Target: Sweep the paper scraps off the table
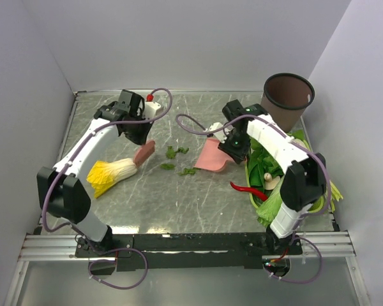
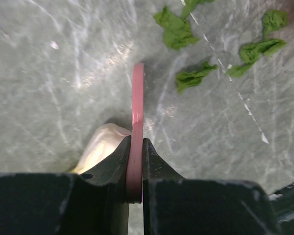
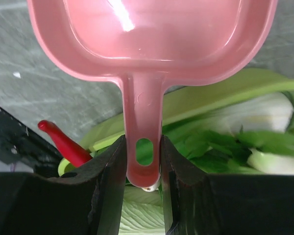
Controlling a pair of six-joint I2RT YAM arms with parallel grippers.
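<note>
The paper scraps (image 1: 172,153) lie loose around the middle of the table (image 1: 179,204), a little toward its far edge, in the gap between the two tools. The left gripper (image 2: 136,144) is clenched on a flat pink paddle (image 2: 137,98), held on edge with its tip aimed at the scraps. That pose looks chosen so the broad face can push them sideways. The paddle stands near the closest bit but apart from it. The right gripper (image 3: 143,147) is clamped on the handle of the pink dustpan (image 3: 152,34), whose open mouth faces the scraps from the right-edge side and seems set there as the catcher. I cannot tell whether its lip rests on the tabletop.

The cabbage (image 1: 112,175) lies toward the left edge, just beside the paddle and behind its line of travel, so it should not get in the way. The leafy vegetables (image 3: 225,147) and a red chilli (image 3: 63,143) sit along the right edge, under and beside the dustpan handle. A brown cup (image 1: 287,99) stands in the far right corner, probably where the scraps are meant to go
</note>
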